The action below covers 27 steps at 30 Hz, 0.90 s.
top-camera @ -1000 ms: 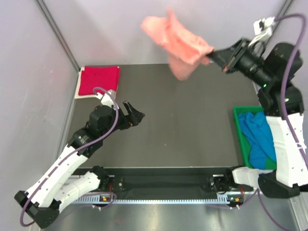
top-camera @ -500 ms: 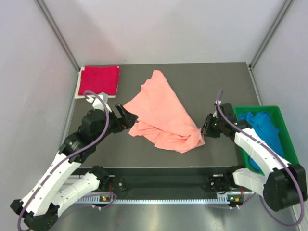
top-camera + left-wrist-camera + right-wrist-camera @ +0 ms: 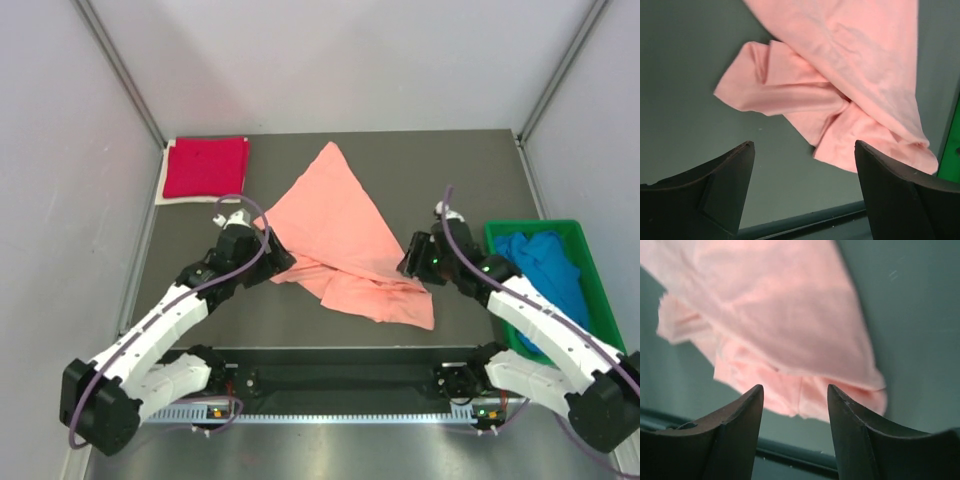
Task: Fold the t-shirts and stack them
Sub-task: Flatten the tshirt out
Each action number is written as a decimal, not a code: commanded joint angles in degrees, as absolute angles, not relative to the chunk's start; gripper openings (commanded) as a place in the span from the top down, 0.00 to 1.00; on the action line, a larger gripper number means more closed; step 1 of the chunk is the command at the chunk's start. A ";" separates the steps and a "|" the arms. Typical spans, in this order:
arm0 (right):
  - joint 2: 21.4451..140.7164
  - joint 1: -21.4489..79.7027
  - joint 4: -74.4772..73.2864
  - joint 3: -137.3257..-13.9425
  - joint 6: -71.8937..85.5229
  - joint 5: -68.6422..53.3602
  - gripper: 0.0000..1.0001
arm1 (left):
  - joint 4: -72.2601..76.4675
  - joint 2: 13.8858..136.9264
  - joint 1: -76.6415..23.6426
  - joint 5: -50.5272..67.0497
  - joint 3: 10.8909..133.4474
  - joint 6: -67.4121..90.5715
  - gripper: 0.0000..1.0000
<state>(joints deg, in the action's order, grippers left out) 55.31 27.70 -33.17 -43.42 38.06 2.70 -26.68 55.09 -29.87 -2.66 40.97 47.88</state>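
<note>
A dark grey surface sits between pale walls, with the two arms reaching in from its near edge. The salmon-pink t-shirt lies in the middle of it, unfolded. One corner points toward the far edge, and the part nearest the arms is bunched into loose folds.

The left fingers are well above the surface at the shirt's left side, just beside a crumpled fold. They stand wide apart and hold nothing. In the left wrist view bare surface and part of the pink cloth show between the tips, with the rest of the cloth lying beyond them.

The right fingers are at the shirt's right side, close to its edge. They are partly apart with nothing clamped. In the right wrist view the bunched hem shows through the gap, past the tips. Whether either tip brushes the cloth cannot be told.

The crimson-red t-shirt lies folded flat in the far left corner, with a strip of white showing along its left and near sides. The bright blue t-shirt is heaped in the green tray at the right edge, well apart from the pink one.
</note>
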 commanded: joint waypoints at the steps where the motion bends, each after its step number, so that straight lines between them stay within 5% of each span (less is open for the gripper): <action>1: 58.44 35.06 -28.83 -40.35 43.15 4.48 0.46 | -17.85 56.68 -25.33 2.26 37.45 51.06 0.15; 18: 70.48 36.30 -24.00 -40.00 31.20 18.75 0.45 | -8.62 69.87 -18.38 1.84 34.89 49.21 0.24; 27: 79.53 22.43 -27.07 -51.04 29.45 36.03 0.50 | -4.84 74.35 -14.15 7.20 39.64 51.50 0.25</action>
